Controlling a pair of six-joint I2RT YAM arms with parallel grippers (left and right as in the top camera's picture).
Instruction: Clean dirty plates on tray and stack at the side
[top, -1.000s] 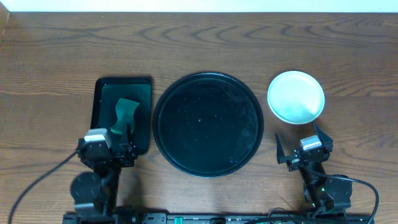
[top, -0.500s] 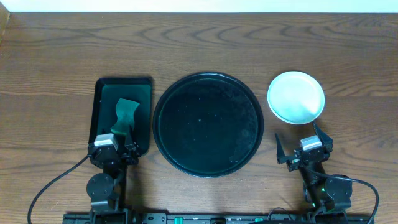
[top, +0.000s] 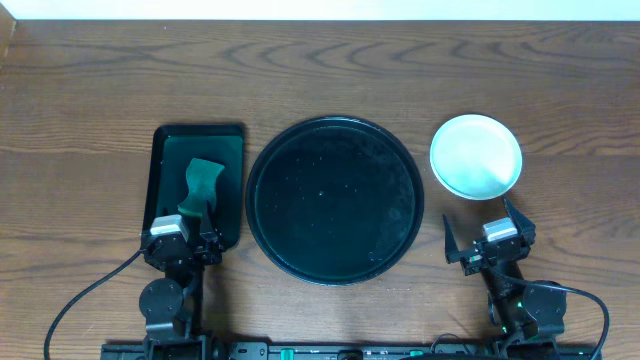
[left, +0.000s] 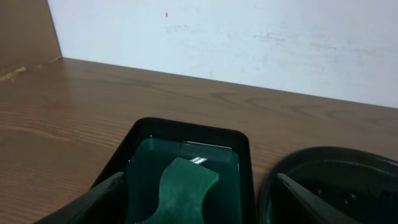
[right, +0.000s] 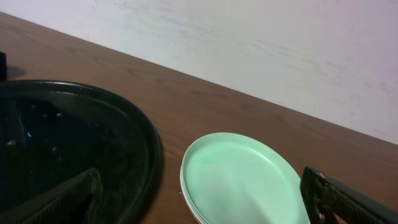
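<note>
Plates (top: 476, 156), round with a pale mint-green one uppermost, sit stacked just right of the bare large round black tray (top: 335, 200), which is likely why the left gripper (top: 183, 228) hangs part open and the right gripper (top: 482, 225) wide open, holding nothing.

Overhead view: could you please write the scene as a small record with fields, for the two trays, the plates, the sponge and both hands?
black tray: large, round, no plate on it
pale mint plate: on the table, right of the black tray; whether others lie beneath cannot be told
rectangular tray: small, dark, left of the black tray
green sponge: inside the rectangular tray
left hand: part open, empty, over the rectangular tray's near edge
right hand: open, empty, just short of the plate
</note>
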